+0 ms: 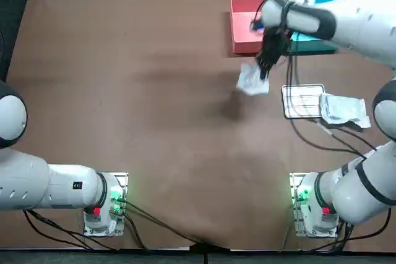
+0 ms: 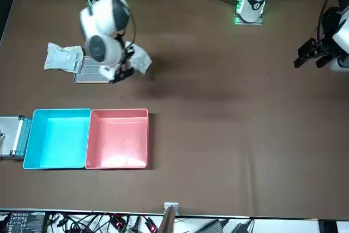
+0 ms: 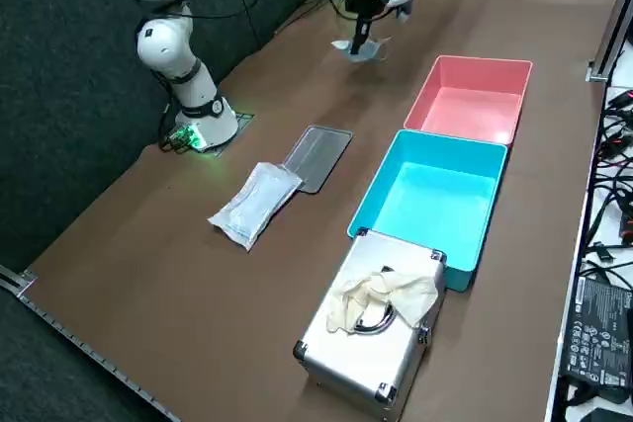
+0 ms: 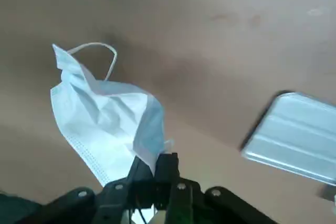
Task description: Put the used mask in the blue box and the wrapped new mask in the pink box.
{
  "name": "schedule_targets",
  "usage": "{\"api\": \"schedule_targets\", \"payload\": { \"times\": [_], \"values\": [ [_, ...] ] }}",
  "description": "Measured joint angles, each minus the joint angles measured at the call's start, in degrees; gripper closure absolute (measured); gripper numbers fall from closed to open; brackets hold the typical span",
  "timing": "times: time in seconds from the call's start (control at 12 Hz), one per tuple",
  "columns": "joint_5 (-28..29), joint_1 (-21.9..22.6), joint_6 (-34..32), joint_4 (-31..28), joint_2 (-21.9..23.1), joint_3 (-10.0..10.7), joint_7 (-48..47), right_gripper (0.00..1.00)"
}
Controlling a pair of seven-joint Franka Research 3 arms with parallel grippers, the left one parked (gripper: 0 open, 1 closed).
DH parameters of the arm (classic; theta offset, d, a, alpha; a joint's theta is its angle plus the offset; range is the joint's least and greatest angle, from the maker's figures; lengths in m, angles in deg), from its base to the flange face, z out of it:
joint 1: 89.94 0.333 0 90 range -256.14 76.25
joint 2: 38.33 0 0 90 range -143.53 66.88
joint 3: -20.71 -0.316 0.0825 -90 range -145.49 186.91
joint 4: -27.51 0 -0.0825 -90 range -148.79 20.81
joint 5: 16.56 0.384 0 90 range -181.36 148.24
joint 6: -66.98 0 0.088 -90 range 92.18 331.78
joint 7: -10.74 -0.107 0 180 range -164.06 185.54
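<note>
My right gripper is shut on the used mask, a crumpled pale blue mask that hangs in the air above the table. In the front view the used mask dangles beside the gripper, clear of the boxes. The pink box and the blue box stand side by side, both empty. The wrapped new mask lies on the table by the small metal tray.
A silver case with a pale glove on top sits beside the blue box. Cables trail from the right arm over the tray. The parked left arm stays at the near left.
</note>
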State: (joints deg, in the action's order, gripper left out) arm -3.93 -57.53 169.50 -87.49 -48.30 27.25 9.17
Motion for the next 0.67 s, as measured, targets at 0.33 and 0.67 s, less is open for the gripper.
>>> {"api": "schedule_targets", "payload": {
  "times": [0.33,0.67],
  "values": [
    [0.0,-11.5,-2.0,7.5,0.4,0.6,0.1,0.98],
    [-0.1,-22.2,-1.9,13.8,-1.5,1.2,0.5,0.98]
  ]
}}
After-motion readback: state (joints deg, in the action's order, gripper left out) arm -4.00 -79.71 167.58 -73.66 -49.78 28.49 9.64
